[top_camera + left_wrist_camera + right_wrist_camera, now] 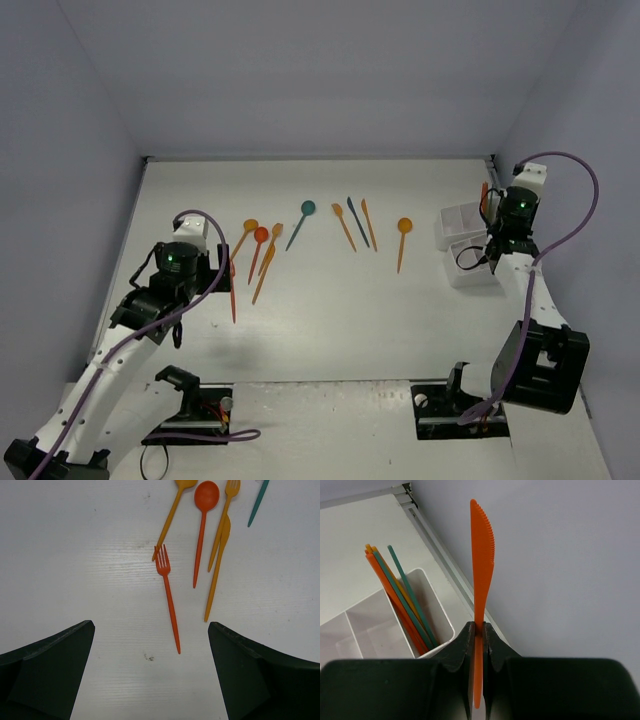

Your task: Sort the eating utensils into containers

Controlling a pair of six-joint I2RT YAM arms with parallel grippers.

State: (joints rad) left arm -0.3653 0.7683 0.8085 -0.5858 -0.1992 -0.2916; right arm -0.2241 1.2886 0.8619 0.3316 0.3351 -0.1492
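Note:
My right gripper [478, 626] is shut on the handle of an orange knife [482, 555], which stands blade up beside the white containers [432, 592]. One compartment holds several orange and teal utensil handles [400, 597]. In the top view the containers [462, 217] sit at the far right, with the right gripper [487, 208] over them. My left gripper [151, 625] is open above the table, and the tip of a red-orange fork [167, 595] lies between its fingers. Beyond the fork lie a red spoon [202, 525], an orange spoon [170, 520], an orange fork [222, 525] and an orange knife [217, 570].
More utensils lie in a row across the far middle of the table: a teal spoon [307, 208], an orange piece [343, 225], a dark teal piece [357, 220], another orange piece [369, 225] and an orange spoon [404, 226]. Grey walls close in the table on three sides.

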